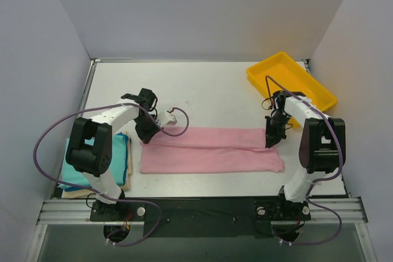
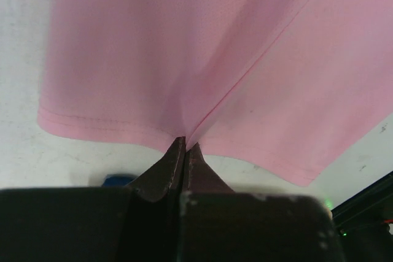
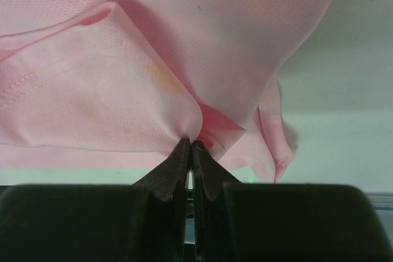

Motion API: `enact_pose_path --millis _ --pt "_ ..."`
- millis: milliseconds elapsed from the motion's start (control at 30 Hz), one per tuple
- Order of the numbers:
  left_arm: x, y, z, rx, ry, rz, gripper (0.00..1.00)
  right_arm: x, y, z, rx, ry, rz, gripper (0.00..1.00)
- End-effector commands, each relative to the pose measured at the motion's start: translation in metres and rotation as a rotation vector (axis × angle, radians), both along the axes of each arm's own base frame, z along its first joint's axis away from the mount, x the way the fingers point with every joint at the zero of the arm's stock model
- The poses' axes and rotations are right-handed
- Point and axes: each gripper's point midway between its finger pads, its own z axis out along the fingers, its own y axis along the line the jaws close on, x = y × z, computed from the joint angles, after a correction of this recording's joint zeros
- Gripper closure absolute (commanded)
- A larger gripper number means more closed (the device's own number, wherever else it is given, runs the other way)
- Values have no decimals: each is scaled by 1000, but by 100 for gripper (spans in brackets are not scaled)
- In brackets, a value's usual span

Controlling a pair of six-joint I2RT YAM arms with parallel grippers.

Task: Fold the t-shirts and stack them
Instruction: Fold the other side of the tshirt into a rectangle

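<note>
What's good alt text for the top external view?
From above, the left gripper and right gripper each pinch one end of a pink t-shirt folded into a long strip on a white table. A teal shirt lies on a cream shirt at near left; a yellow tray sits far right.

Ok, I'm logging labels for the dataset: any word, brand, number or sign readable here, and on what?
None readable: the pink t-shirt, the teal t-shirt and the yellow tray show no print, tag or number in any view.
</note>
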Motion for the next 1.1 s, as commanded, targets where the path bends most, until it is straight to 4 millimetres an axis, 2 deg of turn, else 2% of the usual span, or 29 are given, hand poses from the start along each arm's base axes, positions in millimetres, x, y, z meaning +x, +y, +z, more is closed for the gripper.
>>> enact_pose_path --millis 0,200,333,367,400,467,533,667,733,767,800,833,867,900,967,1000,1033,1067 --pt "-6 -8 5 -37 3 14 100 -4 -7 7 -43 -15 -24 100" --pt "-11 -3 6 -14 13 -30 100 -2 -13 12 -75 -24 -23 100" --pt "-21 -2 2 -15 48 -60 98 -10 -9 6 -56 9 -31 100" --pt "-23 -6 4 -36 61 -69 84 -13 -8 3 -57 25 -36 100" --pt "-30 -5 5 -42 89 -88 69 -15 -9 3 -59 30 -41 95" --pt "-40 -10 13 -76 133 -117 57 -19 -12 4 -83 33 -53 85" --pt "-43 -15 26 -110 151 -154 54 -25 -22 8 -138 34 -55 77" --pt "-47 -19 52 -152 166 -214 52 -26 -29 28 -182 -6 -59 67" --pt "-38 -31 66 -202 137 -200 52 -18 -34 43 -229 -72 -48 66" --pt "-33 -35 66 -212 126 -178 53 -14 -30 46 -240 -92 -24 67" --pt "-19 -41 69 -227 82 -130 62 -2 -29 53 -258 -137 -12 72" --pt "-3 -47 65 -236 42 -61 68 3 -19 55 -258 -156 31 86" --pt "6 -46 58 -217 24 -18 82 15 -9 54 -240 -189 53 92" --pt "18 -49 54 -217 -14 31 89 20 2 52 -219 -201 87 100" --pt "29 -45 39 -183 -39 73 92 29 22 38 -142 -196 98 100" --pt "27 -40 29 -156 -34 79 92 31 25 26 -124 -172 80 100" --pt "34 -39 24 -150 -66 79 92 32 25 21 -117 -159 68 100" --pt "30 -33 15 -117 -64 83 92 33 24 9 -114 -139 42 100"
